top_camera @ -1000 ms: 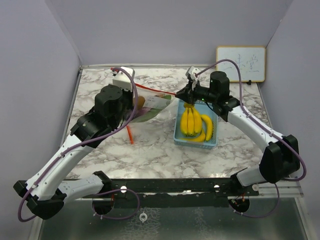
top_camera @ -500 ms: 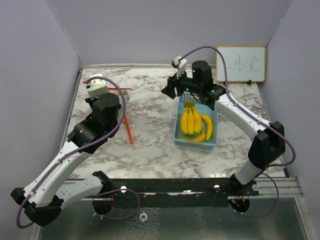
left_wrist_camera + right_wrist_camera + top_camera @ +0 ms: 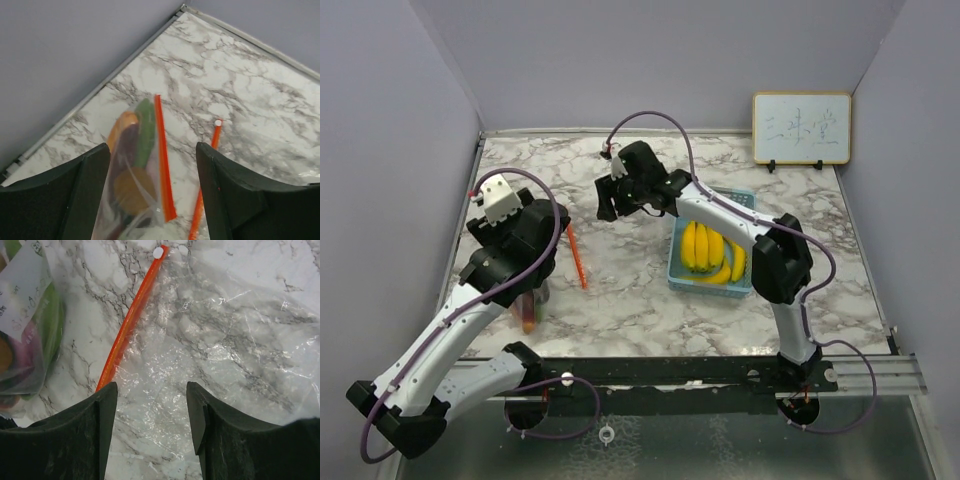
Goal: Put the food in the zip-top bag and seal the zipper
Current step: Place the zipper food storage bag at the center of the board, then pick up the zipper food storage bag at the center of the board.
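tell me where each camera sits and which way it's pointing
top external: above and behind the bases, looking down over the table toward the back wall; left arm and right arm show, plus bananas in the blue basket.
left wrist: on the left arm, looking down at a filled bag near the wall; its own jaws frame the bottom.
right wrist: on the right arm, looking down at an empty clear bag; own jaws below.
shared: both wrist views show the empty bag's orange zipper.
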You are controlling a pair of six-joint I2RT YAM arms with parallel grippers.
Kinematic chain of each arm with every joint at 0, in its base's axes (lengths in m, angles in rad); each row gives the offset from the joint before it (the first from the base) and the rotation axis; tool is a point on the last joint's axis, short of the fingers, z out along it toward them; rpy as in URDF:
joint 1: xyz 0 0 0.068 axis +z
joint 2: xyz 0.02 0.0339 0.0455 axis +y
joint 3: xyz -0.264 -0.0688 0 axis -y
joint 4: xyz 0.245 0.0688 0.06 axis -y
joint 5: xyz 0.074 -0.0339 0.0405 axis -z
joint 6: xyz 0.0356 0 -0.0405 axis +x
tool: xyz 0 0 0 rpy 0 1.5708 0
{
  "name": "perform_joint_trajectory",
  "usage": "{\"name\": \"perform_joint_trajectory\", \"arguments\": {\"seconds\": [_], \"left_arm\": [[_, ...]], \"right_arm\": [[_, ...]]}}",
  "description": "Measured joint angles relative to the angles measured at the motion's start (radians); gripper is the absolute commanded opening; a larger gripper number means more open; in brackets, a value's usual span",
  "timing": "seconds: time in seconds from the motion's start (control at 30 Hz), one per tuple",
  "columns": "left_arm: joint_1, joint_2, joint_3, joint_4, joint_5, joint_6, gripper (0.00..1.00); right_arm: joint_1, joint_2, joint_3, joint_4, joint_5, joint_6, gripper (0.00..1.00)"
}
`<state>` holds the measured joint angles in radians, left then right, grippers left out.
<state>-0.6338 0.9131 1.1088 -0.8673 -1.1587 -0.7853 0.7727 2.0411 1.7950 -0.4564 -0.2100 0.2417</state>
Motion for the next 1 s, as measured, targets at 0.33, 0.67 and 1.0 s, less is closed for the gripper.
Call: {"name": "perform_joint_trajectory", "arguments": {"seconds": [0.33,0.67,1.0], "left_arm": [[0.005,-0.011,0.058,0.102,0.118,0.136,0.99],[0.005,-0.019,0.126,0.145,0.168,0.243,0.99],[0.006,-0.131,0.108,0.144,0.202,0.269,0.97]], "right_arm": [[0.117,0.208,0.283,-0.168,0.09,0.114,0.58],[0.223,0.457,0.478,-0.325,0.21,0.206,0.62],[0.227,0.488,0.48,-0.373,0.329,0.246,0.02]]}}
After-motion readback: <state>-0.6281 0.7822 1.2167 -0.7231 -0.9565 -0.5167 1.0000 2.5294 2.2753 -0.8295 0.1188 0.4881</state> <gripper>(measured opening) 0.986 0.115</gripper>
